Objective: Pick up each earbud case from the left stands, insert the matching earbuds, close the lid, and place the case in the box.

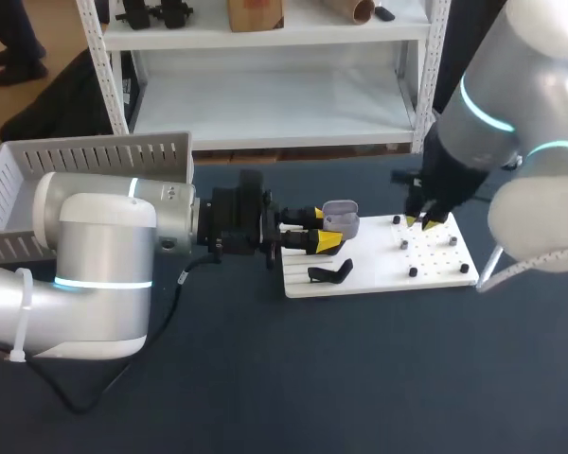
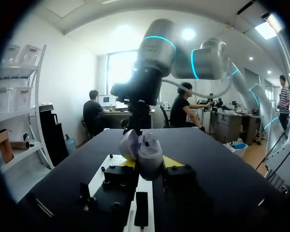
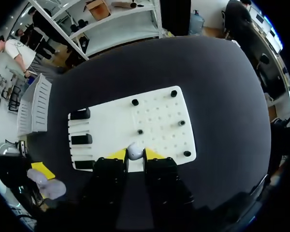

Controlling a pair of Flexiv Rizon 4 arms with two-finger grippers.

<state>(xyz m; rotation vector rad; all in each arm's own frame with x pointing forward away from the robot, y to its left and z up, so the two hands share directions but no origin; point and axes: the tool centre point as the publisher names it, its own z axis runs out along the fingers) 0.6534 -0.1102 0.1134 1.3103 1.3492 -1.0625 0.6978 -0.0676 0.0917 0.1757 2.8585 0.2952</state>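
**Both grippers loaded at the white board**

Well left of the white board stands the slotted box. The left arm lies nearly level, its fingers pointing at the board's left edge. The left gripper has its jaws moderately apart, clamped from two sides on the grey earbud case, lid open, just over that edge. In the left wrist view the case hides most of both yellow tips. A black stand lies on the board's left part.

Over the board's right half the right arm comes steeply down. The right gripper has its jaws almost together, pinching a small pale earbud whose shape is hard to make out.
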